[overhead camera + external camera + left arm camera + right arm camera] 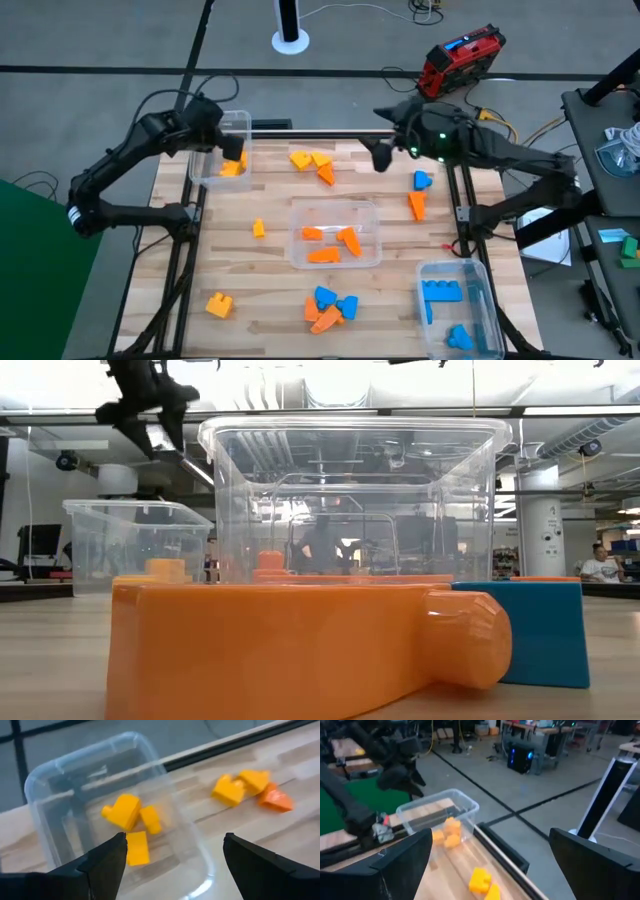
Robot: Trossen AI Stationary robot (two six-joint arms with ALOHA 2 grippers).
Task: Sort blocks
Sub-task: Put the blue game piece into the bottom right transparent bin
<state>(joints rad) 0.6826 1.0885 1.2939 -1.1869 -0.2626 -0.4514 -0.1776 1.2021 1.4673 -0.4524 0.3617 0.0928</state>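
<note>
Left wrist view: left claw point(172, 857) spread wide and empty above the clear bin point(42, 780), three yellow blocks point(131, 817) just below it inside; these look light, rigid and slick, so I'd pinch across flat parallel faces, not wedge slopes.

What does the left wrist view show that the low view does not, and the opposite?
Only the left wrist view shows three yellow blocks lying inside the corner bin, with the open left pincer above it. Only the low view shows a large orange block close up, with a blue block behind it. Both show clear bins and the wooden table.
</note>
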